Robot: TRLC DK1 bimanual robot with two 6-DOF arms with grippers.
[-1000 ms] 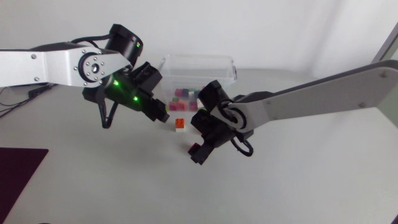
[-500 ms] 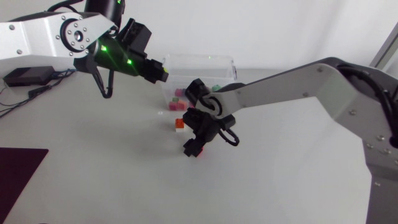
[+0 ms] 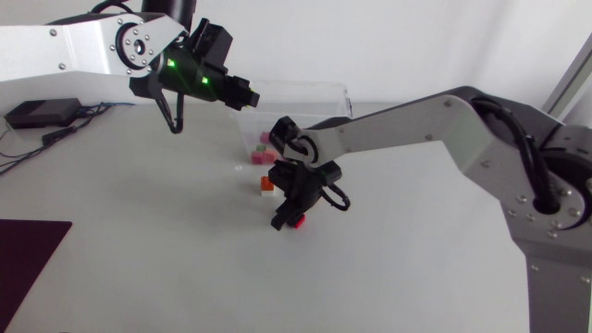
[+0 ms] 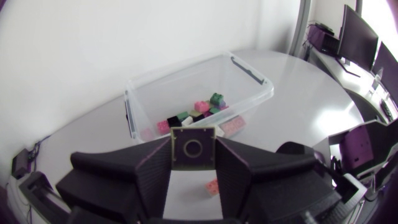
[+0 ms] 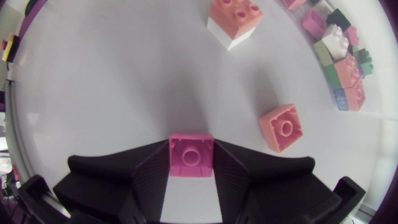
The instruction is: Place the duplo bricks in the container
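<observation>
- Sitting pinched between the right jaws is a small pink square duplo brick [image 5: 191, 154], gripped on two opposite sides right at the tips. With so little pad on it, it could twist or slip free on the way over. I cannot tell whether it is clear of the counter [image 3: 139, 240].
- The left jaws are clenched on a small olive-tan square brick [image 4: 193, 148]. It is held raised near the left end of the clear plastic container [image 3: 319, 97], and from the wrist view it appears short of the wall. Let go from there, it could strike the rim and bounce away, or simply land outside.
- Inside the container lies a loose pile of pink, green, black and white bricks [image 4: 205, 111]. A brick dropped onto them from a height may skip out.
- A salmon square brick [image 5: 283, 127] lies just ahead of and beside the right jaws. An orange brick stacked on a white one [image 5: 234, 22] lies farther ahead, between the jaws and the container. A low, straight carry would likely knock either one away.
- Both arms crowd the same end of the container: the left arm [image 3: 83, 51] is up beside it, and the right arm [image 3: 407, 129] reaches past the middle, lower down. If the right one rises toward the box while the left hangs there, the two could collide.
- The container looks light, so a bump to its wall would probably shove it across the counter.
</observation>
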